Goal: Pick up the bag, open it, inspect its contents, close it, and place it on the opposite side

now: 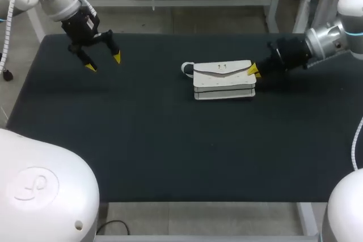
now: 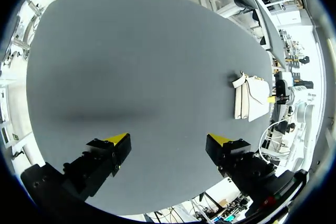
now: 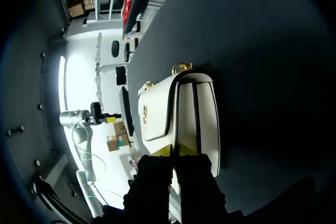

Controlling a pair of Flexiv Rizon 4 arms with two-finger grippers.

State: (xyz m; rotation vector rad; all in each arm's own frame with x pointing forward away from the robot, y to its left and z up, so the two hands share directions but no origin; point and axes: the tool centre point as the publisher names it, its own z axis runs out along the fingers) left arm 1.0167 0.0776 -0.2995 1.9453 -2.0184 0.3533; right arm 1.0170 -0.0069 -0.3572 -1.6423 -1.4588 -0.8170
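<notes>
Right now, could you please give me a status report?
Left gripper open, clear of the bag. Right gripper at the bag's end, gripping it. Bag lying flat, closed. Nothing in the way.

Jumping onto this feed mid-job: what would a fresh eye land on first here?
The white bag stands out most, lying a little right of the middle of the dark table, with the right hand up against its right end. The left hand hangs open over the table's far left corner, well apart from the bag.
</notes>
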